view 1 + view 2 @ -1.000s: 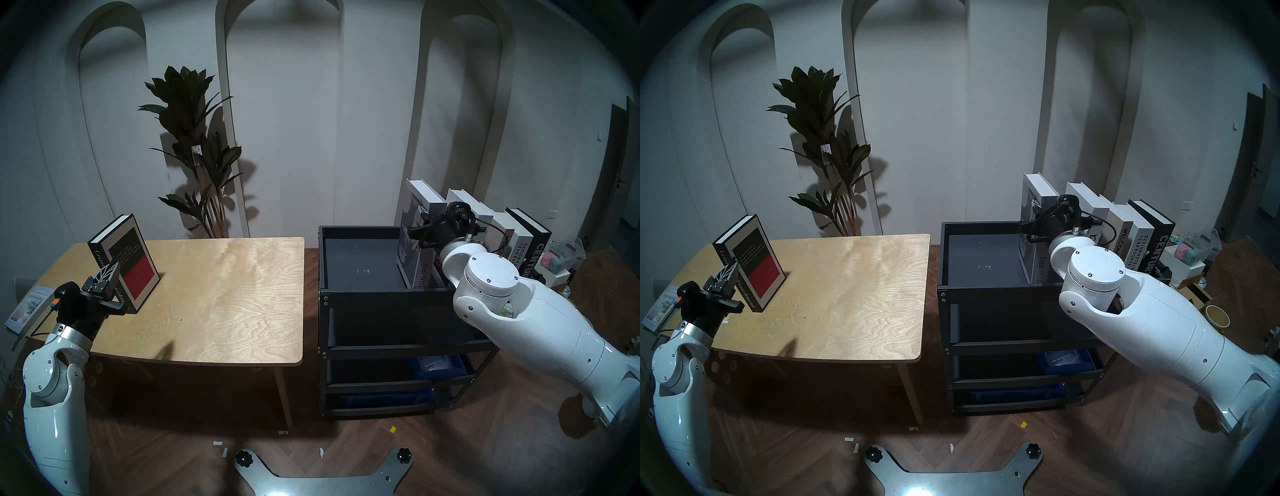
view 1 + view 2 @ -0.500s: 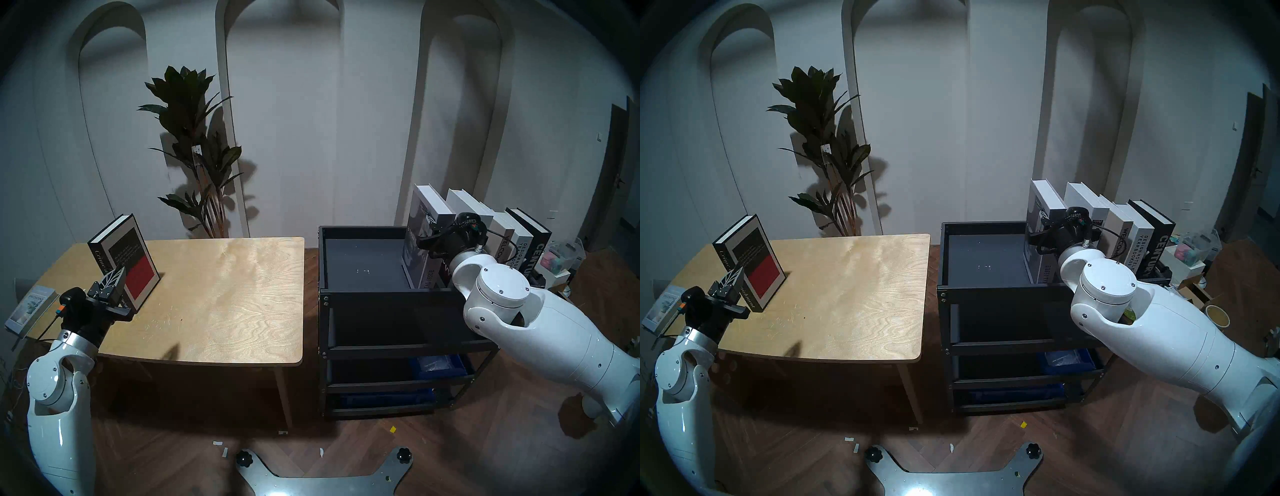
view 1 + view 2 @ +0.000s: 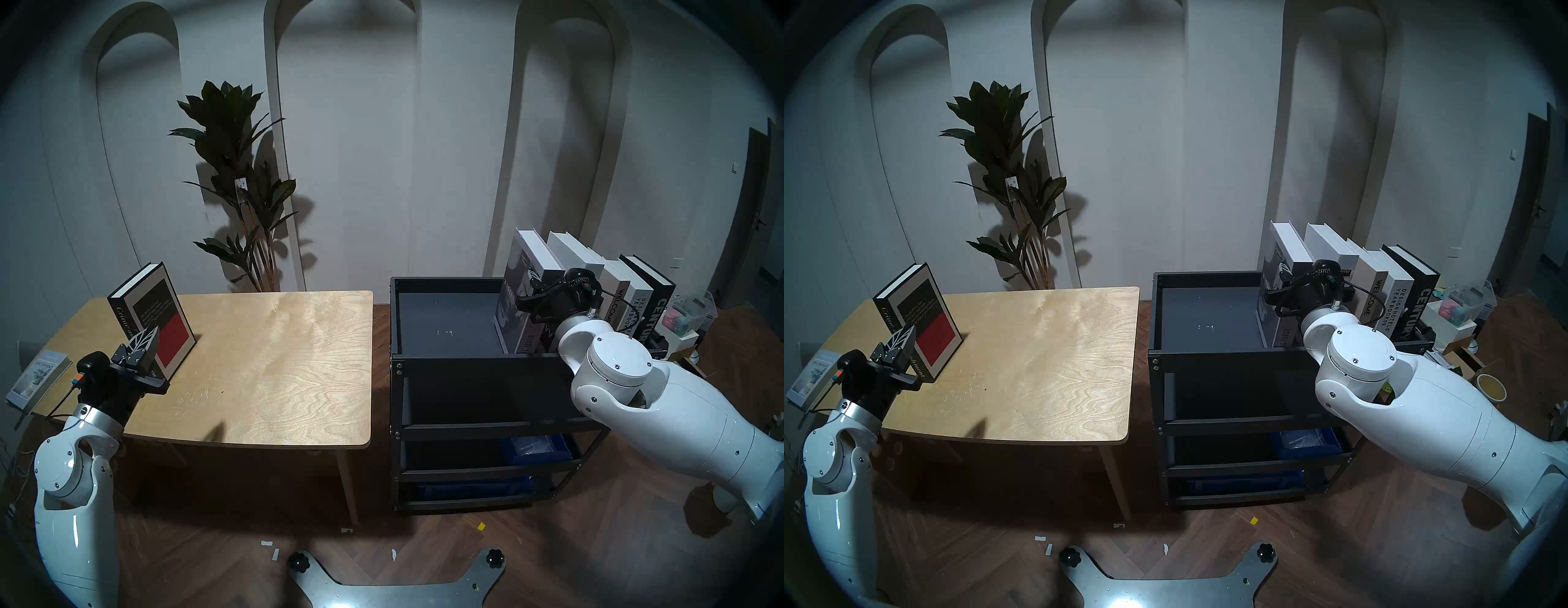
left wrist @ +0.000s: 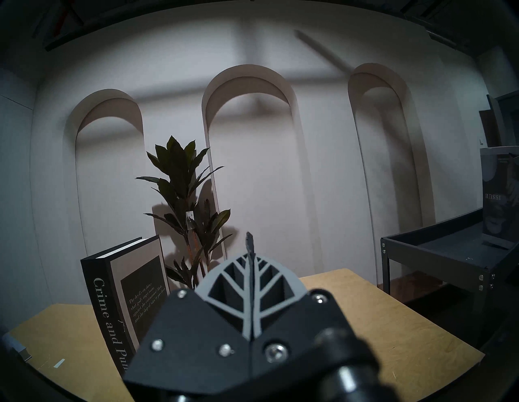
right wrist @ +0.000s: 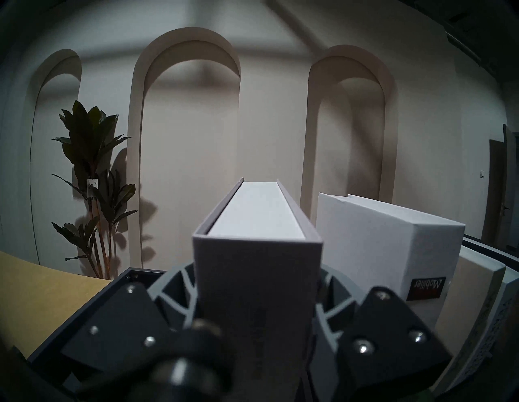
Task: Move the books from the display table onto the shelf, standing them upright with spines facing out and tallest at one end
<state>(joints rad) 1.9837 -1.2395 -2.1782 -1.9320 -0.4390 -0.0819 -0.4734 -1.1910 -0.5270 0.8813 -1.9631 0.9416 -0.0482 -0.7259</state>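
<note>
Special Issue book (image 3: pixel 519 310) stood on the shelf (image 3: pixel 445 327), spine out, leaning right toward the row; right tool (image 5: pixel 258 303) straddled its spine, grip or release unclear.
Besides a grey book lying at the left edge, Crime and Punishment (image 3: pixel 152 322) stood on the bench (image 3: pixel 275 361); left tool (image 3: pixel 142 346) shut, empty, just beside it. Shelf's left half was free.
</note>
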